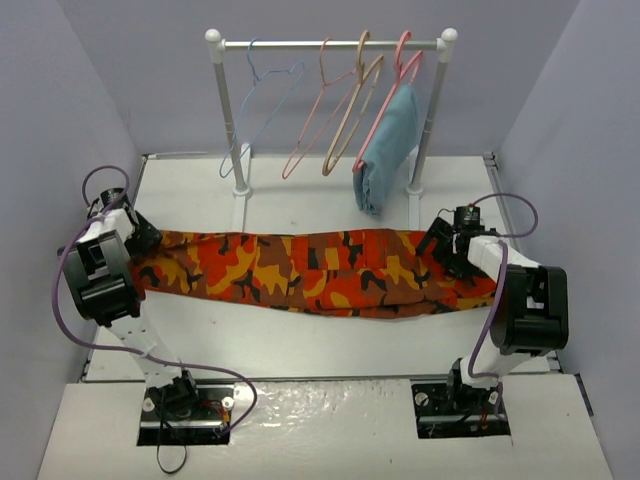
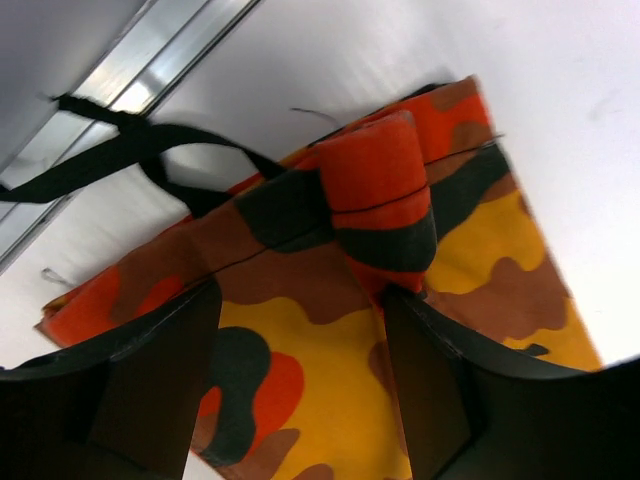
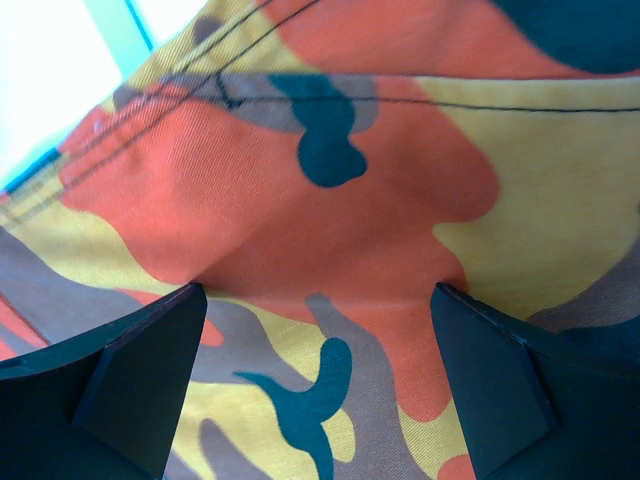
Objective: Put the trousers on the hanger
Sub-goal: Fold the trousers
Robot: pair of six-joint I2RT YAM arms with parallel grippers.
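The camouflage trousers [image 1: 300, 270] lie stretched flat across the table from left to right. My left gripper [image 1: 148, 243] is at their left end and my right gripper [image 1: 440, 245] is at their right end. In the left wrist view the gripper [image 2: 300, 300] is open, its fingers straddling the fabric [image 2: 480, 250] beside a rolled fold and a black strap [image 2: 130, 140]. In the right wrist view the gripper [image 3: 318, 295] is open wide over the fabric [image 3: 350, 130]. The light-blue wire hanger [image 1: 262, 110] hangs at the left of the rail.
A white clothes rail [image 1: 330, 44] stands at the back of the table. It holds pink hangers [image 1: 318, 115], a tan hanger [image 1: 352, 110] and a folded light-blue garment [image 1: 390, 150]. Grey walls close in on both sides.
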